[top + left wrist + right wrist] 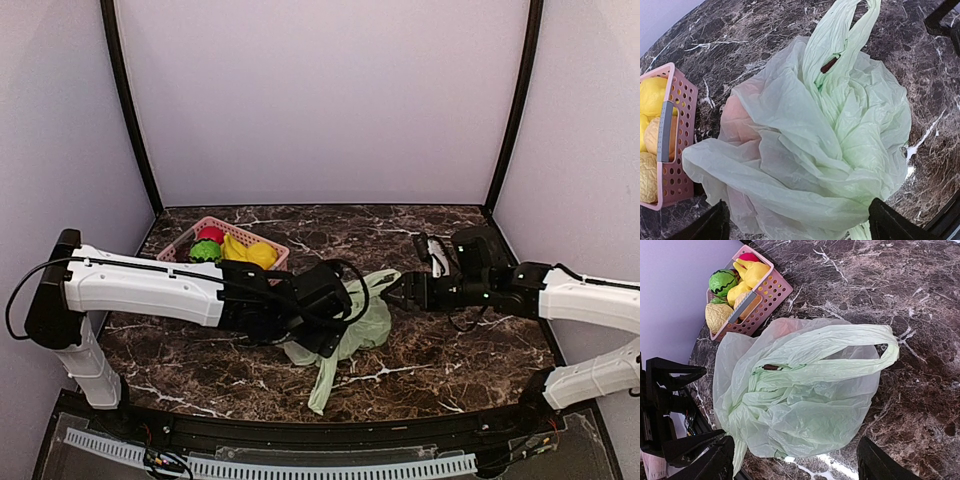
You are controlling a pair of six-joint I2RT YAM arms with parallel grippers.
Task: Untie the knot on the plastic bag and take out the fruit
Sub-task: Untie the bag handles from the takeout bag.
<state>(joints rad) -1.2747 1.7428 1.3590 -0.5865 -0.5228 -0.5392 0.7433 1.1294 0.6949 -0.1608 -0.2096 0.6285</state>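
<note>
Green plastic bag (830, 150) on bench (740, 40); left fingers (715, 225) and right fingers (880, 465) spread, empty. Knot hard to discern: grabbing loose film may merely drag the bag.

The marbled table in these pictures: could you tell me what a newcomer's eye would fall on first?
First, the crumpled pale green plastic bag lying in the middle of the dark marbled table, with an orange-pink shape showing faintly through its side. The left gripper and right gripper stand open on either side of it. At the far left sits a pink basket of bright toy fruit.
</note>
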